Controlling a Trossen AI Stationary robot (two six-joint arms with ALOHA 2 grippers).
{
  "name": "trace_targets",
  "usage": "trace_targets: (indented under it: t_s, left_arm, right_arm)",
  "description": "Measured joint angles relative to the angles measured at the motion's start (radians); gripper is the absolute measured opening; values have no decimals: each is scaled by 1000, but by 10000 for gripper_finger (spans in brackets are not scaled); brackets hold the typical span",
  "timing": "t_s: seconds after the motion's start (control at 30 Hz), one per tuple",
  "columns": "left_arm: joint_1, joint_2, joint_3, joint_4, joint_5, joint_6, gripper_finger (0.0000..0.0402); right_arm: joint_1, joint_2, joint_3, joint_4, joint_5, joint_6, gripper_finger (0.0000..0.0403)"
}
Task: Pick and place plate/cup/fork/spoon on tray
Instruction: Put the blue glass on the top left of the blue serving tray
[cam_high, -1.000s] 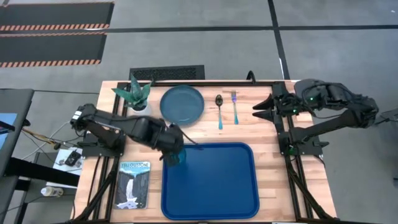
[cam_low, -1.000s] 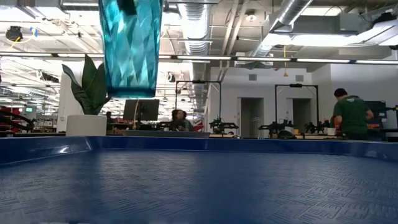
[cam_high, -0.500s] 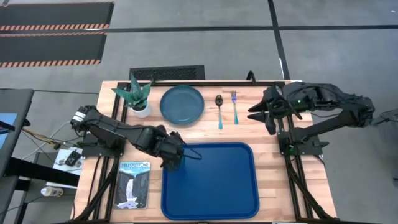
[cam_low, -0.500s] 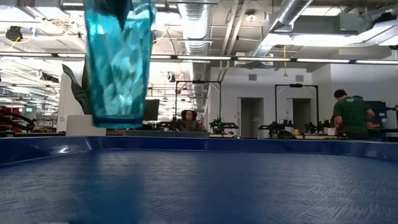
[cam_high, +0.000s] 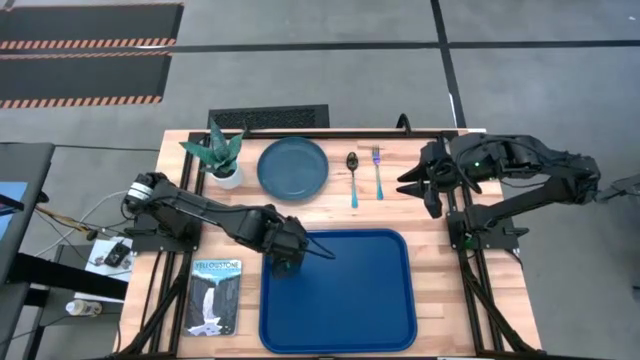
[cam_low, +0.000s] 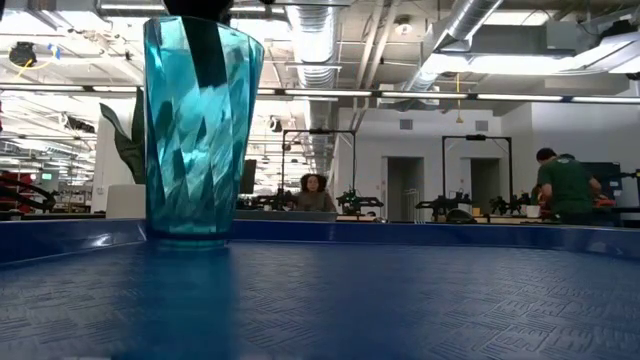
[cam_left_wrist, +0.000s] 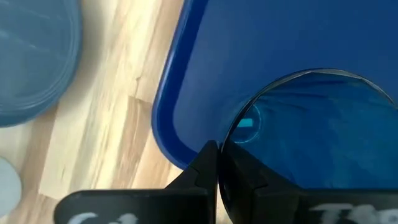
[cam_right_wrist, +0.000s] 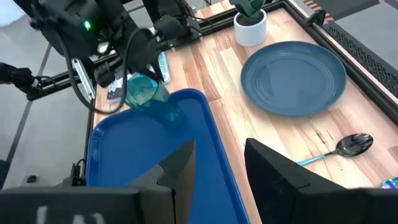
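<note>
Now my left gripper (cam_high: 285, 250), clamped on the cup's (cam_low: 198, 130) rim, has lowered it from mid-air onto the tray's (cam_high: 385, 315) far-left corner, so release comes next, while my open right gripper (cam_high: 415, 187) has neared the fork (cam_high: 378, 172).

Teal cup (cam_low: 200, 130) upright in blue tray (cam_high: 350, 310) corner

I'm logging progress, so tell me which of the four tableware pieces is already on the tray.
Only the cup, upright in the tray's corner, held by the left pincer. The plate, spoon and fork lie on bare wood.
</note>
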Motion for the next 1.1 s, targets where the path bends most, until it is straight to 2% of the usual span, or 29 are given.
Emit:
trace_targets:
  t_s: [0.77, 1.1]
  left_arm:
    - [34, 4, 0, -38, 25, 42, 0]
    - [69, 4, 1, -54, -20, 75, 0]
  right_arm:
    - [0, 1, 0, -6, 0, -17, 161]
    - [0, 1, 0, -6, 0, -19, 161]
